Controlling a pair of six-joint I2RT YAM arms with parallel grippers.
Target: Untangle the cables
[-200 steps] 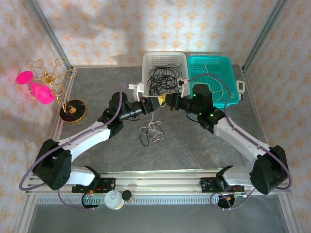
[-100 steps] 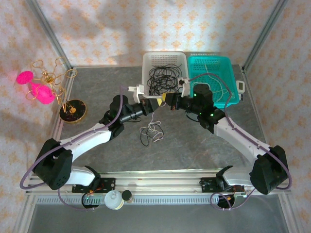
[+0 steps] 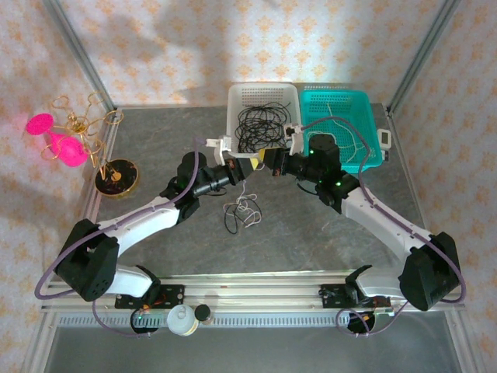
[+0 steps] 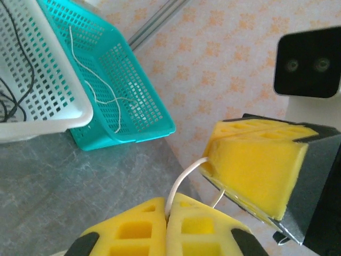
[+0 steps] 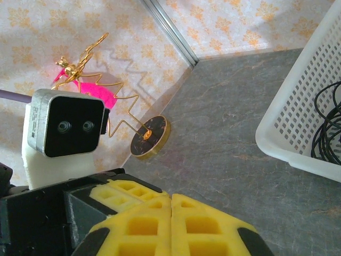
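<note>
A small tangle of black and white cables point(image 3: 242, 212) lies on the grey table point(image 3: 155, 140), mid-way between the arms. From it a white cable point(image 3: 245, 186) rises to the two grippers, which meet tip to tip just in front of the baskets. My left gripper point(image 3: 251, 165) point(image 4: 168, 212) is shut on this white cable point(image 4: 184, 178). The cable curves up into the yellow pads point(image 4: 256, 170) of my right gripper point(image 3: 272, 165) point(image 5: 171, 205), also shut on it, and a thin strand hangs below them.
A white basket point(image 3: 233, 99) holding black cable loops point(image 3: 260, 124) and a teal basket point(image 3: 371, 116) holding white cables point(image 3: 345, 136) stand at the back. At the far left stands a gold wire ornament with pink pompoms point(image 3: 70, 144) on a black disc point(image 3: 116, 179).
My left gripper has closed on the white cable, and its arm has stayed nearly in place. The right arm has stayed in place.
</note>
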